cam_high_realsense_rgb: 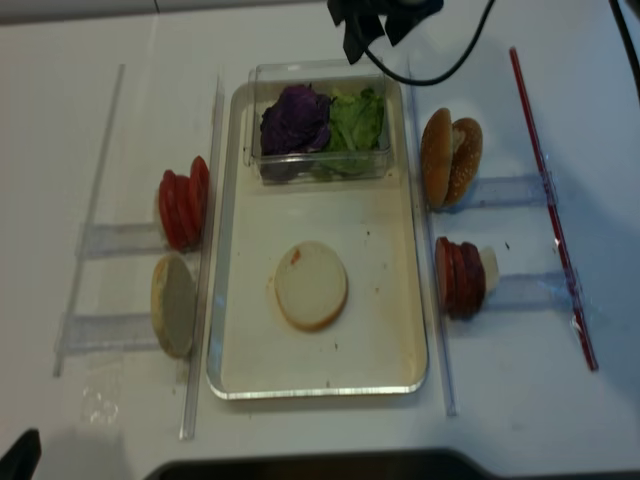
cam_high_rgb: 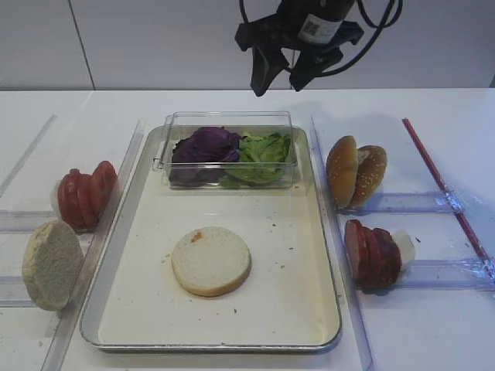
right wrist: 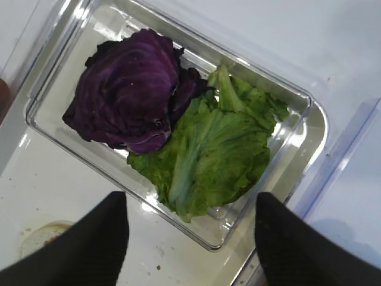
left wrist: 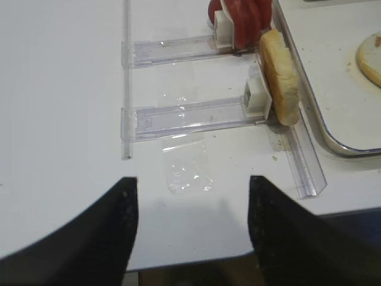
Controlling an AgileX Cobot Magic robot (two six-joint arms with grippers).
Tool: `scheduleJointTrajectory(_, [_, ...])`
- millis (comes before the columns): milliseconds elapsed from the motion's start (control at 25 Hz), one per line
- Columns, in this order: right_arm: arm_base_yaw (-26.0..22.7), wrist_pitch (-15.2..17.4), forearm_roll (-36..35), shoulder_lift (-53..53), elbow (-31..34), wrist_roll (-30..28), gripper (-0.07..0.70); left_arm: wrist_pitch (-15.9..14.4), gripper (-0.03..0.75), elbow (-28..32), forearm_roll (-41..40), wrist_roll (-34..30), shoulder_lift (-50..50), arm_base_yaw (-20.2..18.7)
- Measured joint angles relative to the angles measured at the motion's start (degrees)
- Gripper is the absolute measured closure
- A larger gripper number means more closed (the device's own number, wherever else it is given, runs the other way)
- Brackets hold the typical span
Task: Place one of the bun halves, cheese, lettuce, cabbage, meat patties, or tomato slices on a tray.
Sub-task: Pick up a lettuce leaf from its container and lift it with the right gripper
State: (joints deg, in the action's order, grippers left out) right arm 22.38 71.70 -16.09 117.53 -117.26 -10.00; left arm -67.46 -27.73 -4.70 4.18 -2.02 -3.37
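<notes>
Cream tray (cam_high_rgb: 298,286) already holds one bun half (cam_high_rgb: 210,260), cut face up; your right gripper (cam_high_rgb: 280,79) hangs spread and empty above the clear box (cam_high_rgb: 288,122) of lettuce (right wrist: 208,152) and cabbage (right wrist: 128,89), so grab-and-place remains.

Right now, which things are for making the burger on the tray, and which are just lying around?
For the job:
- large cream metal tray
- pale round bun half lying on it
- ruffled light green lettuce
- dark purple cabbage
- bright red tomato slices
- dark maroon meat patties
- sesame bun domes
- open black right claw

Just lying about:
- thin red stick
- clear plastic rails
</notes>
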Motion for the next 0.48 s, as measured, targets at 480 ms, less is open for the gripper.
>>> scheduleJointTrajectory(480, [2.19,-0.11,-1.53,3.09,-0.20,-2.94,0.150,0.00,0.299,0.00,0.00,0.00,0.00,0.00])
